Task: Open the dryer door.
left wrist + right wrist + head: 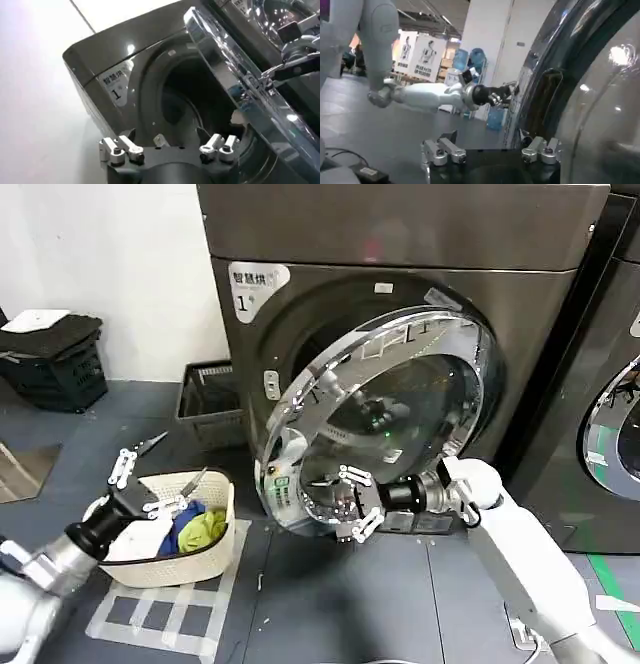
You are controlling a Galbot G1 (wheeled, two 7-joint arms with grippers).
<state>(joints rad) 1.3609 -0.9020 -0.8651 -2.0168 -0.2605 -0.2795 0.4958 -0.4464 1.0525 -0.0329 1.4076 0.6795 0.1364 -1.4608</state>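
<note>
Door ajar, right gripper at its lower rim

Your dryer door (385, 419) already stands partly swung out from the dryer (400, 244), the machine with the white "1" sticker (247, 292); it is hinged on the side toward the neighbouring machine (610, 404), its free edge toward the basket (190, 534), and the drum opening shows behind it. The right gripper (350, 506) is the nearer one, at the lower chrome rim on the door's outer face, fingers spread, holding nothing. Judged from here, opening further means carrying that free edge outward toward you. The left gripper (150, 474) hangs above the basket, well apart from the door, fingers also spread.
</note>
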